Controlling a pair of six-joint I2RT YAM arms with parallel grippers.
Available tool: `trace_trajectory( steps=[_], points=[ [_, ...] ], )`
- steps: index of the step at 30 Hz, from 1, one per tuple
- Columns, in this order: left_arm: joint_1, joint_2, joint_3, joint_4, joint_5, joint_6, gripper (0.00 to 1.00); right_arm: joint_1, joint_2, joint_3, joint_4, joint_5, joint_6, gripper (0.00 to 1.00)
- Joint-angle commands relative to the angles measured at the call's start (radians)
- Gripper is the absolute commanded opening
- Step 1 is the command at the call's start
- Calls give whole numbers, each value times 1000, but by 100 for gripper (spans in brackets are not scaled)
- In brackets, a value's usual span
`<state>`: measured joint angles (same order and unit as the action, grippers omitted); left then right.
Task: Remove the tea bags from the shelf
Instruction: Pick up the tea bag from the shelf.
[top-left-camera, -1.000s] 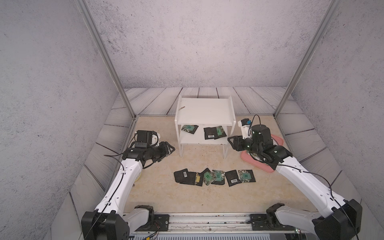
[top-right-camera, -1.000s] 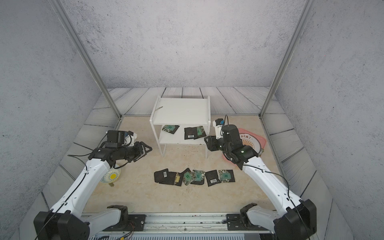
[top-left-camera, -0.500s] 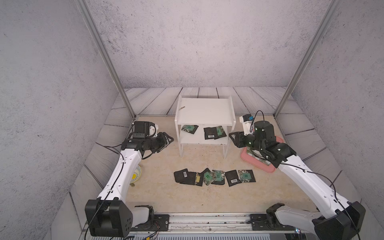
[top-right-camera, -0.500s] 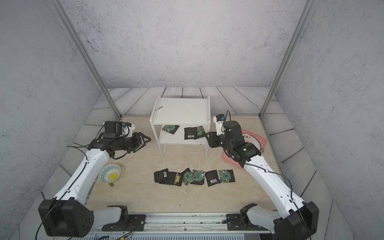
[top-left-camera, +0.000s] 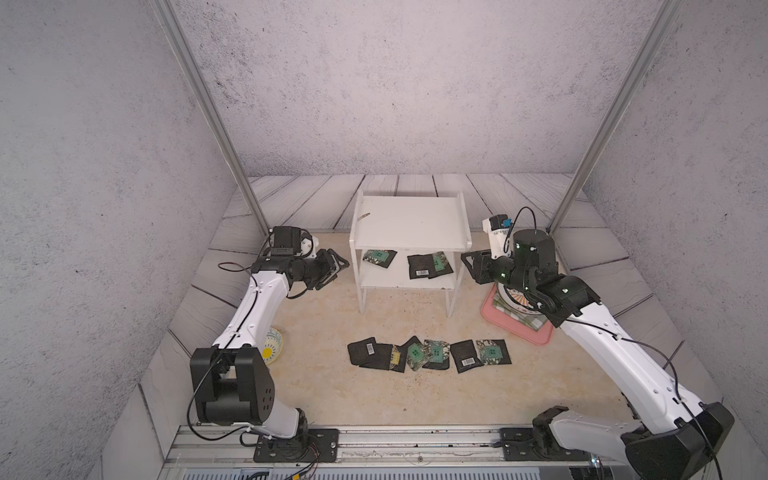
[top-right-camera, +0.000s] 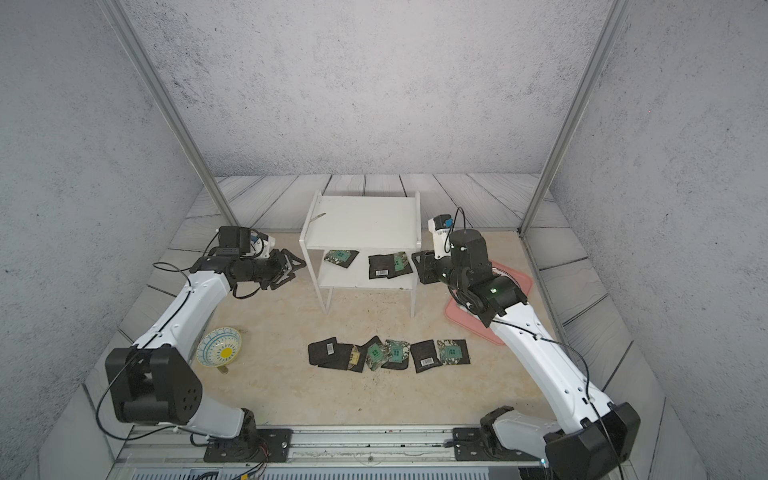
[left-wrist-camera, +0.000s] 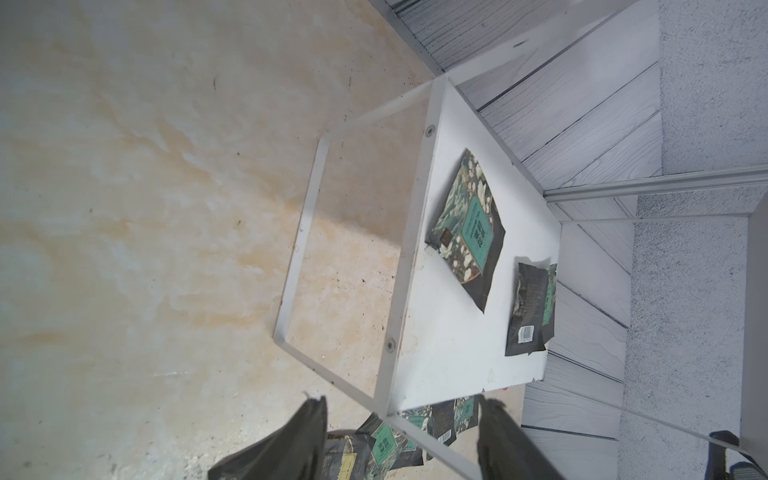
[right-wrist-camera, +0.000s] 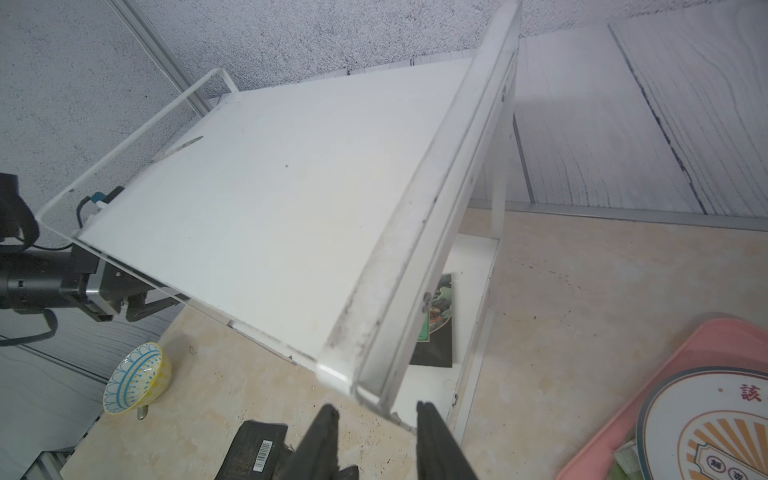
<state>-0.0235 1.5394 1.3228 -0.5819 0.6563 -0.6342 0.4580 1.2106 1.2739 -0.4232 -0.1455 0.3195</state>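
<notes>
A: Where are tea bags (top-left-camera: 429, 266) to be found on the shelf (top-left-camera: 409, 224)?
B: On its lower board: one by the left edge, two overlapped by the right edge. The left claw (top-left-camera: 338, 268) and right claw (top-left-camera: 466, 266) are seen spread, nothing gripped.
A: Advice?
B: The gap should be entered low, under the top board, and a single bag's edge pinched.

Grey speckled walls (top-left-camera: 395, 83) enclose a beige tabletop (top-left-camera: 316, 316) edged with what looks like grey planking (top-left-camera: 303, 199).
</notes>
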Motion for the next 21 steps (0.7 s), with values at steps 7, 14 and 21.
trace_trajectory(
  steps=[7, 14, 21],
  points=[
    [6, 211, 172, 29, 154, 16, 67, 3, 27, 33, -19, 16, -19, 35],
    [-14, 367, 286, 45, 235, -3, 75, 4, 32, 26, -16, 18, -19, 35],
    [-60, 464, 377, 28, 226, 3, 75, 3, 25, 9, -13, 23, -19, 35]
  ],
)
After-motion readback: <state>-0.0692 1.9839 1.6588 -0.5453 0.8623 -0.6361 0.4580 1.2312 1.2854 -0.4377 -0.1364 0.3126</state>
